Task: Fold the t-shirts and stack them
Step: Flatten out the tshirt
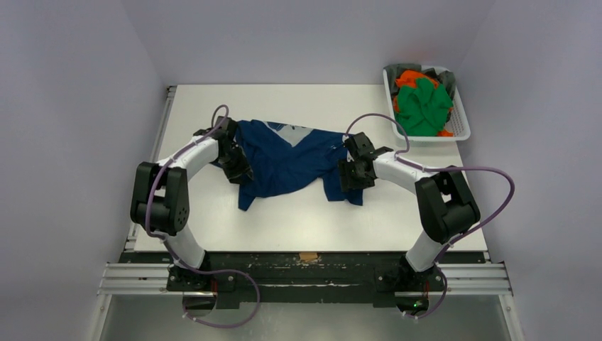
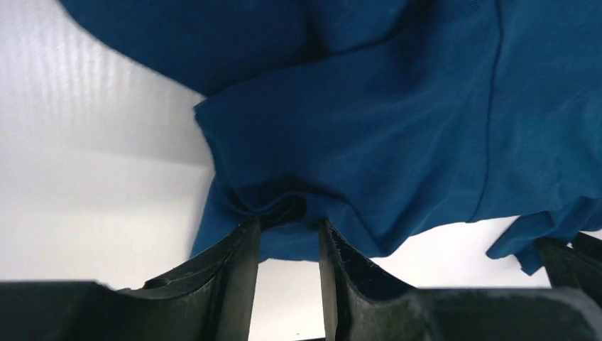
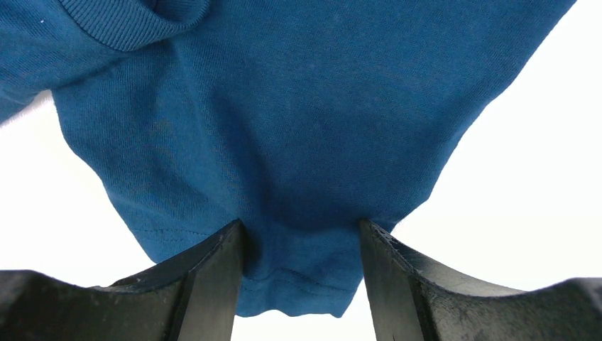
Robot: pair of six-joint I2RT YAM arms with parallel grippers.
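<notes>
Beyond the arm bases at the bench's (image 1: 305,227) near edge, the blue t-shirt (image 1: 287,163) lies crumpled mid-bench, its long axis running left to right between the two arms. Left pincer (image 2: 287,224) sits at the shirt's left end, jaws part open over a bunched fold, so it reads as not yet pinching cloth. Right pincer (image 3: 302,227) sits at the right end astride a hemmed edge, jaws wider; whether it grips I cannot tell. Each arm is nearer its own end, so the next pull likely runs outward along that axis to flatten the shirt. Farther right, a basket (image 1: 461,131) holds green and orange garments.
</notes>
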